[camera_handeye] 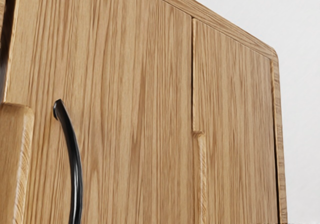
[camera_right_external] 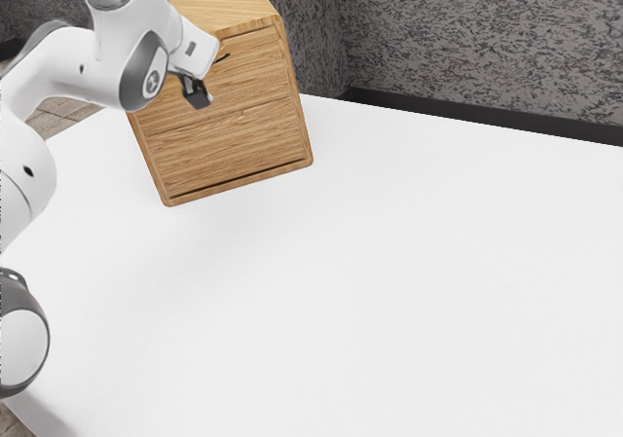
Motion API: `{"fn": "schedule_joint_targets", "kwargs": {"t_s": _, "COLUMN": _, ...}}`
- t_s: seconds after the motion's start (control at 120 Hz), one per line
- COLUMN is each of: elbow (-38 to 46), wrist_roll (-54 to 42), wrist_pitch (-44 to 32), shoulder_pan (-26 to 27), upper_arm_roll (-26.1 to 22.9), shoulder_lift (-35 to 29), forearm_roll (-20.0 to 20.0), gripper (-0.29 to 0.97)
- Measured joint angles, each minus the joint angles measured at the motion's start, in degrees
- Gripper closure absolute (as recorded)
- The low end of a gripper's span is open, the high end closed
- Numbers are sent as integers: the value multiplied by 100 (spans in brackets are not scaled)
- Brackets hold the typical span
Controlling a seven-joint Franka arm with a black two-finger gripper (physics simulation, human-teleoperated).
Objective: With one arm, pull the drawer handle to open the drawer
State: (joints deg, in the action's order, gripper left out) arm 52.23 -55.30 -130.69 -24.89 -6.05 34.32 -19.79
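Note:
A light oak cabinet (camera_right_external: 248, 28) with two stacked drawer fronts stands at the back of the white table, toward the exterior view's left. My gripper (camera_right_external: 200, 96) hangs right in front of the upper drawer front (camera_right_external: 243, 72), at its left half, just above the seam with the lower drawer front (camera_right_external: 234, 140). The white hand covers that part of the drawer. In the wrist view a curved black handle (camera_handeye: 74, 159) stands off the wood grain of the drawer front (camera_handeye: 135, 109), very close under my hand, and runs out of the picture at the lower edge.
The white table (camera_right_external: 409, 281) stretches wide toward the exterior view's right and front. A dark rough wall (camera_right_external: 487, 28) rises behind the table. My arm's white links (camera_right_external: 39, 77) fill the left side beside the cabinet.

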Motion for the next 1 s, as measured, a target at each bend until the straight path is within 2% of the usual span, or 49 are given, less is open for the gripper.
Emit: {"fn": "schedule_joint_targets", "kwargs": {"t_s": 1.0, "elbow": -312, "wrist_roll": -597, "wrist_pitch": -338, "shoulder_pan": -403, "upper_arm_roll": -307, "shoulder_lift": 411, "forearm_roll": 10, "gripper": 0}}
